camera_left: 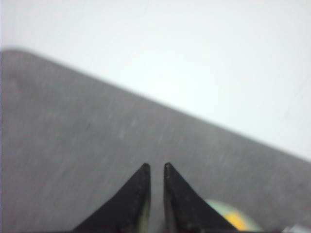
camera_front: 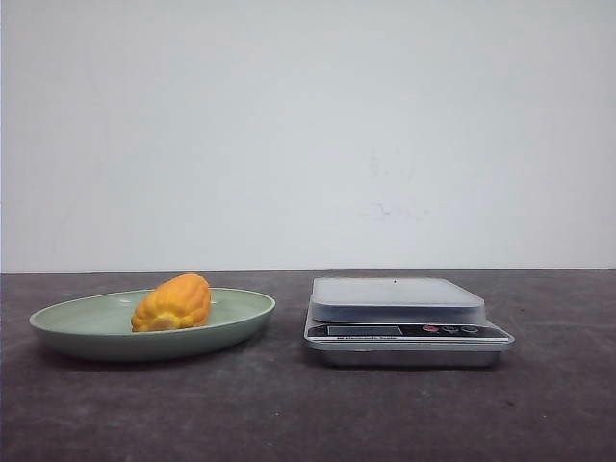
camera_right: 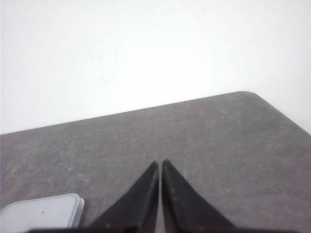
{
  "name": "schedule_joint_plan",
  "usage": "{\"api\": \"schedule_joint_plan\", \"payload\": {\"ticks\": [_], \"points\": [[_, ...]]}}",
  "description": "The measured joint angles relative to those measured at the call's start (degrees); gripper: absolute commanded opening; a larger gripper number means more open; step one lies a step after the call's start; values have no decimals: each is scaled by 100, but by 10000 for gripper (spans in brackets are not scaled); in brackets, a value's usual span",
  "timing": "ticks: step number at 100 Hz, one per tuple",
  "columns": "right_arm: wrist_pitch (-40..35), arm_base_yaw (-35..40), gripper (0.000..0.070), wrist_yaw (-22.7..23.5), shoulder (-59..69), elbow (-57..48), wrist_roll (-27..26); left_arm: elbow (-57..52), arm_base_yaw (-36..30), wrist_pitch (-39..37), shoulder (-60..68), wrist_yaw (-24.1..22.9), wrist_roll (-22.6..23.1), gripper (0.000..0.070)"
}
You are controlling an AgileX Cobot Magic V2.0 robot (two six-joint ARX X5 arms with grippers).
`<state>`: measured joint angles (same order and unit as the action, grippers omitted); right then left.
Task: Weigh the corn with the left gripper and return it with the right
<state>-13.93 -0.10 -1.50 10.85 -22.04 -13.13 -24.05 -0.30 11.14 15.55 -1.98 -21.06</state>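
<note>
The corn (camera_front: 173,302) lies on the green plate (camera_front: 241,318) at 9 o'clock from the scale (camera_front: 399,313), awaiting pickup, while the left gripper (camera_left: 156,167) and right gripper (camera_right: 160,164) sit nearly closed, empty.

right tool (camera_right: 160,167) closed, grey table (camera_right: 218,145), scale corner (camera_right: 41,211)

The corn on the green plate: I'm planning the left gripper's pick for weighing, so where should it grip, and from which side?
Probably from above, closing across the middle of the corn. It lies on its side in the shallow plate, whose rim blocks low approaches; the tapered ends give less hold.
</note>
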Motion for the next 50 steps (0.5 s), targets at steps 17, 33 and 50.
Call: {"api": "schedule_joint_plan", "payload": {"ticks": [17, 33, 50], "points": [[-503, 0, 22, 232, 859, -1054, -13, -1440, 0, 387, 1425, 706, 92, 184], [-581, 0, 424, 455, 1224, -1714, 79, -2312, -13, 625, 2243, 1423, 164, 499], [-625, 4, 476, 634, 1266, -1989, 92, -2968, -120, 1121, 2662, 1626, 205, 499]]}}
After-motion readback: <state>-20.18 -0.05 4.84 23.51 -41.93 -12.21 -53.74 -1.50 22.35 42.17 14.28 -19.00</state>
